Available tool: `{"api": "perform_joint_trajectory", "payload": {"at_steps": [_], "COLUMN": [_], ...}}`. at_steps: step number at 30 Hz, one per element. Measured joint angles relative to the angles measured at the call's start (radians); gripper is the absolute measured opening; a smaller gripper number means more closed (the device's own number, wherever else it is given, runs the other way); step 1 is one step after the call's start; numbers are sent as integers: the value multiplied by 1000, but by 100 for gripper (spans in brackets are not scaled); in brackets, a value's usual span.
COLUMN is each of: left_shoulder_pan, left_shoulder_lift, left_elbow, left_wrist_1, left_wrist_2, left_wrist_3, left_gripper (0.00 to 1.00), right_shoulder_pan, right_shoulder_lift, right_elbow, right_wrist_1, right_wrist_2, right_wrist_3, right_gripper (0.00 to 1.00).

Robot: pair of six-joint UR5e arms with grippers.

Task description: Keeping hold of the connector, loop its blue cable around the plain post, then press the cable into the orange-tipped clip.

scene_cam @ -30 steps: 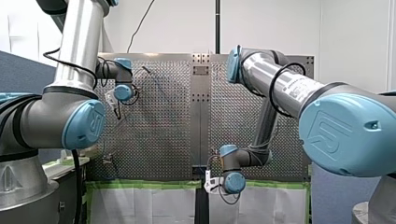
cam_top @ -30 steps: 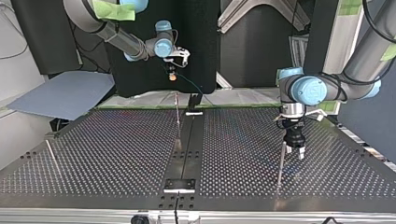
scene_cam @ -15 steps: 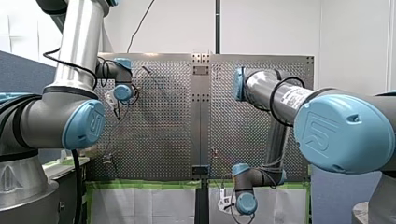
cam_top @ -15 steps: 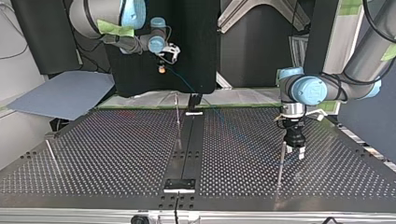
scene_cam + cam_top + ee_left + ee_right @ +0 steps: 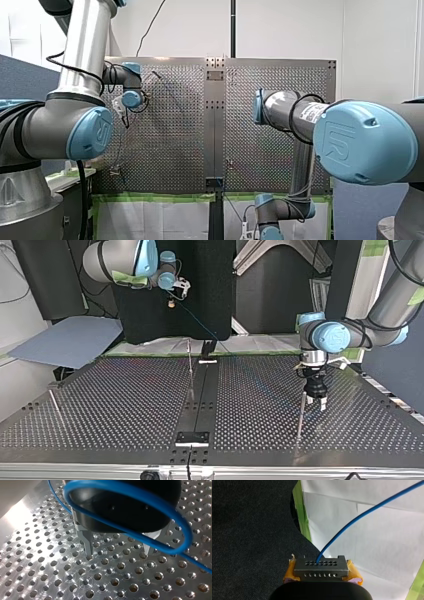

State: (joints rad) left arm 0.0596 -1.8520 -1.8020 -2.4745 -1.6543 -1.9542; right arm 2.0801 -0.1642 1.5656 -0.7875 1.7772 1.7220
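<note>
Blue cable [image 5: 372, 509] runs free from the connector [image 5: 320, 568] that your right jaws clamp; your left jaws stand open, empty. Looping and clipping both remain.

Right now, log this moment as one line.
right gripper: shut on connector, up off the table | blue cable: not yet looped | left gripper: open, beside a post

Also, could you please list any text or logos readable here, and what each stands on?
"UR" logo: embossed on my right arm's blue joint cap.
"R", likely the same logo: on my left arm's blue joint cap.
White label on my right arm's tube: print too small to read.
</note>
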Motion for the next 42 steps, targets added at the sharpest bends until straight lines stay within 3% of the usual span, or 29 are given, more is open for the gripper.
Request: {"api": "perform_joint_trajectory", "payload": {"at_steps": [9,15,27,37,42], "left_shoulder_pan": [0,0,0,2,2], "left_shoulder_lift": [0,0,0,0,0], "left_elbow": [0,0,-2,-2,-2], "left_wrist_1": [0,1,1,0,-1], "left_wrist_2": [0,0,-1,-2,-5], "left_wrist_3": [0,0,6,6,7], "left_gripper": [98,98,98,98,98], "right_shoulder_pan": [-22,-31,-56,-51,-48], "right_shoulder_lift": [-6,-49,-159,-259,-277], "right_elbow": [0,9,108,210,263], "right_wrist_1": [-52,-100,-189,-280,-332], "right_wrist_2": [-6,-10,9,16,17], "right_wrist_3": [2,2,17,16,15], "right_gripper": [0,0,0,0,0]}}
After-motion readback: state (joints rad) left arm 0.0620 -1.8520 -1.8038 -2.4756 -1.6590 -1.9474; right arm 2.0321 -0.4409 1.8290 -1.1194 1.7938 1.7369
